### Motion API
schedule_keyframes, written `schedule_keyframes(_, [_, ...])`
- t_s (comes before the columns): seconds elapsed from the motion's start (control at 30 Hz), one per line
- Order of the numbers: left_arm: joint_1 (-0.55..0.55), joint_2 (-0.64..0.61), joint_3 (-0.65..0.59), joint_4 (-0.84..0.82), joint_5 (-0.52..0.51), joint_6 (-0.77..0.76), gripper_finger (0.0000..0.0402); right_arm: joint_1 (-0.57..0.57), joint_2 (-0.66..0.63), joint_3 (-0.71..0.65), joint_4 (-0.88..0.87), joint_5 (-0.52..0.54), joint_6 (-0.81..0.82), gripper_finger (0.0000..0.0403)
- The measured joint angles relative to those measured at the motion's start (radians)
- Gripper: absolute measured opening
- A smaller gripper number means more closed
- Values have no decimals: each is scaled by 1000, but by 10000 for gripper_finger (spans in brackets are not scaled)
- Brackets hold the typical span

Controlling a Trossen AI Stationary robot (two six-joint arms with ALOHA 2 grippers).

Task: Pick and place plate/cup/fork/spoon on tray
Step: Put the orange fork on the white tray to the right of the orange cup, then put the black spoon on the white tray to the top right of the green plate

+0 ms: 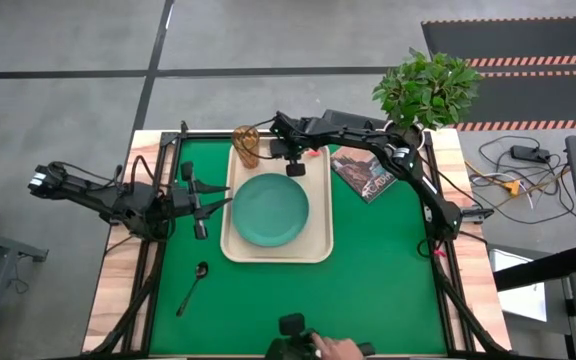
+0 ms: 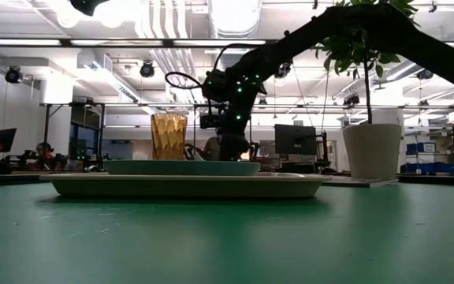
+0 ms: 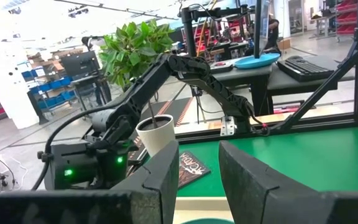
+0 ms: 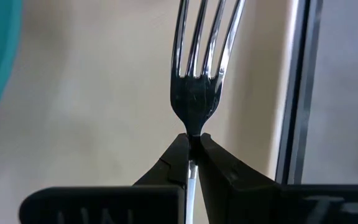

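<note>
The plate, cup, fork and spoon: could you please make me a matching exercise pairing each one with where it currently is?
Things:
1. plate
2. cup
3. fork
4. spoon

Places:
A. on the green mat, outside the tray
B. pinched in the right pincer over the tray
C. flat in the middle of the tray
D. upright at the tray's far corner

Pairs: 1-C, 2-D, 3-B, 4-A
</note>
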Motion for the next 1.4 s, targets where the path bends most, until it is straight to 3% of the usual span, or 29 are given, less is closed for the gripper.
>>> schedule_keyframes(0.5, [0,-2,1,8,0,0,96,-9,0,-45,23,8,35,13])
schedule_keyframes(1.1, [0,-2,1,8,0,0,96,-23,0,-37,72,8,42,67])
schedule_keyframes(1.4, [0,2,1,7,0,0,96,-10,-59,17,-88,3,178,69])
